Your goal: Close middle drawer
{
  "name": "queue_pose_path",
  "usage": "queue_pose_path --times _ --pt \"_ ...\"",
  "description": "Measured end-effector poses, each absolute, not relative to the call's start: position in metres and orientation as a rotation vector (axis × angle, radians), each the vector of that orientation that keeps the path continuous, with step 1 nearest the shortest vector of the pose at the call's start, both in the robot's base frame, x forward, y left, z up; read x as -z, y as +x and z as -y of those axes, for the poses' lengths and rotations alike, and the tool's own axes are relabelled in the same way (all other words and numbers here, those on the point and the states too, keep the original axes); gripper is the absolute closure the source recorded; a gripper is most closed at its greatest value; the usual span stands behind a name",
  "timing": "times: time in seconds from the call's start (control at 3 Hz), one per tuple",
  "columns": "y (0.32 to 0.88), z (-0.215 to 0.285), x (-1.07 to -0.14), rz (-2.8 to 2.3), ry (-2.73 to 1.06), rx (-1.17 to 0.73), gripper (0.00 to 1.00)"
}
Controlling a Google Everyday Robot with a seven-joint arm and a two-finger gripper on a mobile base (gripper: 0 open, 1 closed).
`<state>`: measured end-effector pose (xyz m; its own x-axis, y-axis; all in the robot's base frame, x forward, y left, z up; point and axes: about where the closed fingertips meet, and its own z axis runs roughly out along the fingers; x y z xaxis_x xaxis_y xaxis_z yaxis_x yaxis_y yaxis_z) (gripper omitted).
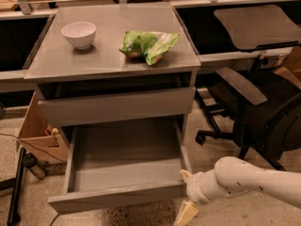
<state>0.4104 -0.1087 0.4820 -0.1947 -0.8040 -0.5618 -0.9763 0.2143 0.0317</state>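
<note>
The middle drawer [123, 160] is pulled far out of the grey cabinet. It is wide and shallow, with a low plain front panel [117, 197], and nothing lies in it. My gripper [184, 196] is at the bottom right, on a white arm [254, 180] that reaches in from the right. It sits at the right end of the drawer's front panel. Its cream fingers [186, 214] are spread, one above the panel's corner and one below it. Whether they touch the panel I cannot tell.
Above the open drawer is a grey drawer with a taller front [117, 106], nearly shut. A white bowl [79, 34] and a green bag [148, 44] lie on the cabinet top. A black office chair [254, 112] stands to the right. A cardboard box [37, 135] and a black stand [16, 182] are to the left.
</note>
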Motion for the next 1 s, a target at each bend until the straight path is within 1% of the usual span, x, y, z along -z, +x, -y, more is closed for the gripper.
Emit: queue_pose_path --times 0.33,1.0 --pt "0.43 0.069 -0.479 -2.04 -1.663 -0.498 0.0" --pt "0.476 0.0 -0.457 -2.005 -1.717 -0.528 0.0"
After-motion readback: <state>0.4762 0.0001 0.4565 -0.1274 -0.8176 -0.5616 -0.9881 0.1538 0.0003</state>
